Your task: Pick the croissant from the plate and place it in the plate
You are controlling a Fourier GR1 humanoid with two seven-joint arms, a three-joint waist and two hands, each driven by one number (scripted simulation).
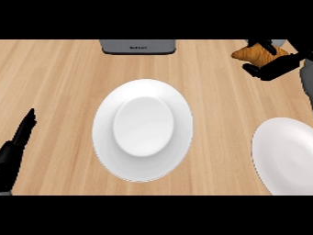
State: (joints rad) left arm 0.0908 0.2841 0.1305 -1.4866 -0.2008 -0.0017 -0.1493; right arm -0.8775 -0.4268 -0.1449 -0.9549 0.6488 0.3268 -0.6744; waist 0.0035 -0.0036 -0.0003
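A: Croissant (252, 53) up at far right, off both plates, pinched in the curled fingers of the right hand (274, 64).

B: Held above the counter (50, 73), then. Target?

A: Probably the middle plate (104, 133). Right plate (274, 156) bare too, nearer the forearm.

B: Best carried level toward the middle plate's centre, lowered close before letting go, not released over the rim.

A: Left hand (13, 151) resting at lower left, fingers straight and together. Grey appliance (137, 46) at the far edge, out of the path.
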